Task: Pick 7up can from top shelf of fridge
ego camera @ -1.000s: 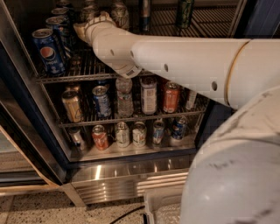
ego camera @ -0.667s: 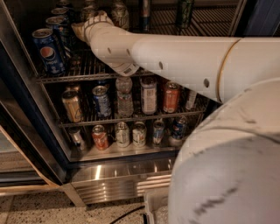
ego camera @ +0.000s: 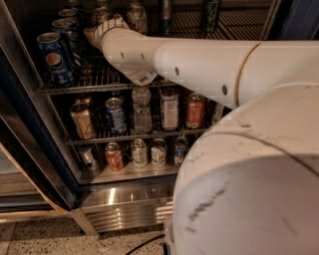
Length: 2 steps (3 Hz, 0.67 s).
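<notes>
My white arm reaches from the right into the fridge [ego camera: 27, 124], over the top shelf [ego camera: 94, 83], a chrome wire rack. My gripper [ego camera: 97, 26] is at the arm's far end, deep among the cans at the back left of that shelf, mostly hidden by the wrist. A pale silver can [ego camera: 135, 15], probably the 7up can, stands just right of the wrist. Its lettering does not show. Blue Pepsi cans [ego camera: 54, 57] stand in a row along the shelf's left side, next to the gripper.
A dark green can [ego camera: 211, 12] and a dark can [ego camera: 166, 14] stand at the back right of the top shelf. Two lower shelves hold several cans and a clear bottle [ego camera: 141, 107]. My arm's elbow and body fill the lower right.
The wrist stays at the back left of the top shelf. My arm's bulk has swung to cover more of the lower right of the view.
</notes>
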Each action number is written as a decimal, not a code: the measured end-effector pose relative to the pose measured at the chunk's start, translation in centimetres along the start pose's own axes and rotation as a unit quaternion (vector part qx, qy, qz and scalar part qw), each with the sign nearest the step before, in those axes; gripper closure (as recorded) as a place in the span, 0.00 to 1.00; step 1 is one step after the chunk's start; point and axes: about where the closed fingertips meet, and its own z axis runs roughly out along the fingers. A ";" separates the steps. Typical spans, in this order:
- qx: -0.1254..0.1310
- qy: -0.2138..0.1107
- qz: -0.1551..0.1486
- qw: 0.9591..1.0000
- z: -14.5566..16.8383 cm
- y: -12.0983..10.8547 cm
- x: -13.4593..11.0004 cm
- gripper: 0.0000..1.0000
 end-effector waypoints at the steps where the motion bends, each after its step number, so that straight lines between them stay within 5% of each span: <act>1: 0.012 0.007 -0.002 1.000 1.2 -0.1 0.7 0.37; 2: 0.015 0.008 -0.004 1.000 1.9 -0.1 0.8 0.37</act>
